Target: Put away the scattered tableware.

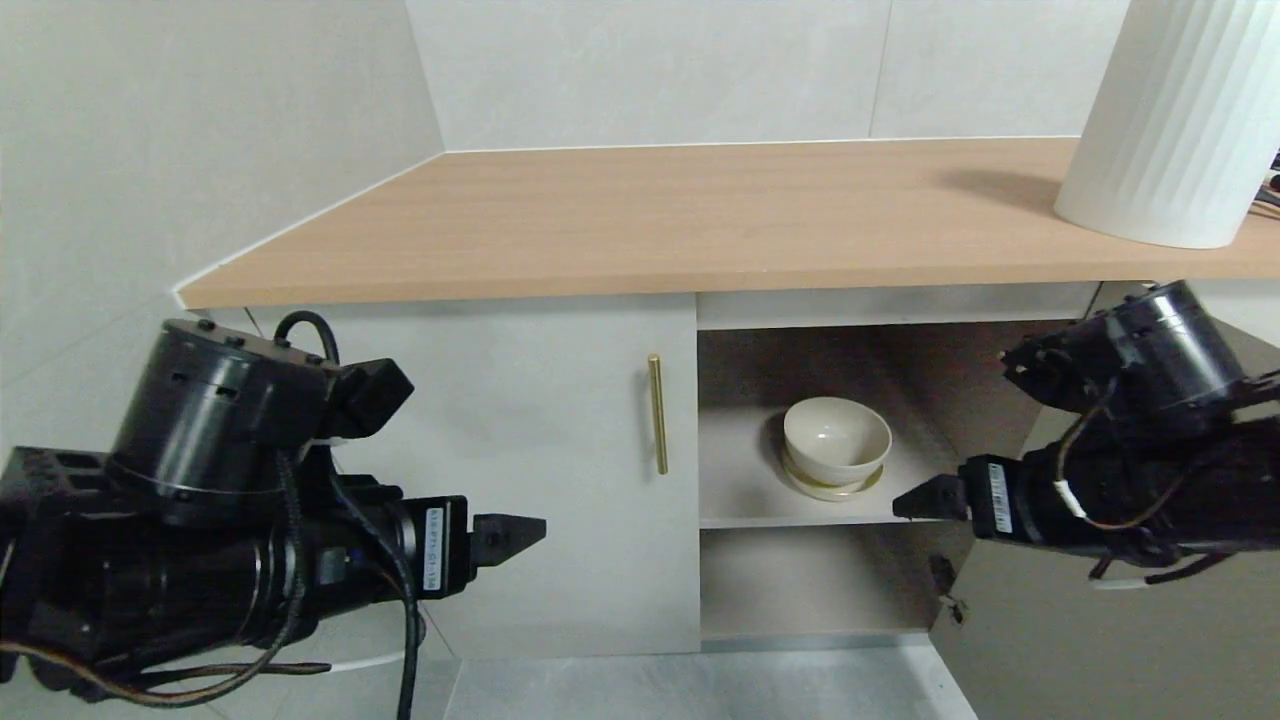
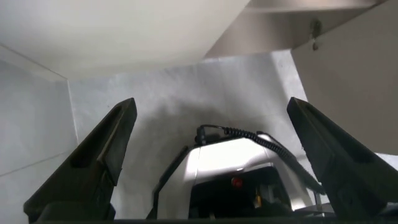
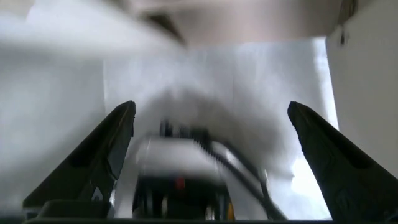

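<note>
Here's the bowl (image 1: 837, 440) on a plate (image 1: 835, 491), on the cabinet shelf (image 1: 740, 480) right of centre; door (image 1: 520, 450) to its left, tabletop (image 1: 650, 215) above, container (image 1: 1170, 120) on it, upper right.

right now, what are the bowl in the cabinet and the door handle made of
Bowl: likely glazed ceramic, cream, with soft glossy highlights on its rim. Door handle: seemingly metal with a brass-coloured finish, given its even golden sheen.
</note>
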You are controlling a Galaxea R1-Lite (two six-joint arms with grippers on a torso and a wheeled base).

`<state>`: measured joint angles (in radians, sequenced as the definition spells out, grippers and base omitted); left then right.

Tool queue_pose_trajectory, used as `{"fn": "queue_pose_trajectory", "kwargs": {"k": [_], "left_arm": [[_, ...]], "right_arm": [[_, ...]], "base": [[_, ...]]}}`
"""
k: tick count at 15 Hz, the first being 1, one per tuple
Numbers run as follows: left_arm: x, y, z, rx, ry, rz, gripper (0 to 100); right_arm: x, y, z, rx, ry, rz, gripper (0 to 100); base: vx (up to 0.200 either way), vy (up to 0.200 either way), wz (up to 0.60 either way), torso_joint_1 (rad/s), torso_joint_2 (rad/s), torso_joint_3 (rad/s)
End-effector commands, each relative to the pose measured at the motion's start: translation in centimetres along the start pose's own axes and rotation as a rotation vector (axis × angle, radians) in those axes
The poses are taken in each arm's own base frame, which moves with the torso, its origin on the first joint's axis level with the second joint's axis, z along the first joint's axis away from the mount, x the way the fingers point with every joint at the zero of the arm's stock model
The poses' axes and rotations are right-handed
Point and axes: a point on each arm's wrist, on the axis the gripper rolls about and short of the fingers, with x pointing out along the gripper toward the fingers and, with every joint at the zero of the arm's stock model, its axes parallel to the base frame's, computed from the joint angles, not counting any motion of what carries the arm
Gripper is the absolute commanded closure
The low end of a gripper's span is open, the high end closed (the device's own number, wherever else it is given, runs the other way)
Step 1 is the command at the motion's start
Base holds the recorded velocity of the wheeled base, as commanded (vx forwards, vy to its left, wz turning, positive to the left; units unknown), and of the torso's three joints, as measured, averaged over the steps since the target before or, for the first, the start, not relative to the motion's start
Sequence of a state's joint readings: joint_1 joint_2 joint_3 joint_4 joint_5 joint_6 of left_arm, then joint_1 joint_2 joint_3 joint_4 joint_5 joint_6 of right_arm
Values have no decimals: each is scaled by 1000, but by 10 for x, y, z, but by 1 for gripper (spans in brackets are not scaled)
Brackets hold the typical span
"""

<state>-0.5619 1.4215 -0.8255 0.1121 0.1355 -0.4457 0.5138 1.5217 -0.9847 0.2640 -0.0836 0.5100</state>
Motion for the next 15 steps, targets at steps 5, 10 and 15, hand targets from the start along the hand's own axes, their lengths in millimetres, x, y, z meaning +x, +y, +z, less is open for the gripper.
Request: {"fn": "queue_pose_trajectory", "kwargs": {"k": [5, 10, 15], "left_arm": [[-2, 6, -3, 7, -1, 14, 0], [18, 3, -4, 12, 49, 40, 0], [18, 2, -4, 16, 50, 37, 0]], "right_arm": [[-46, -1, -22, -53, -61, 67, 0], [-45, -2, -22, -88, -79, 17, 0], [-42, -3, -24, -91, -67, 10, 0]], "base": [[0, 0, 0, 0, 0, 0], [-160, 0, 0, 7, 1, 3], [-200, 0, 0, 1, 2, 4]]}}
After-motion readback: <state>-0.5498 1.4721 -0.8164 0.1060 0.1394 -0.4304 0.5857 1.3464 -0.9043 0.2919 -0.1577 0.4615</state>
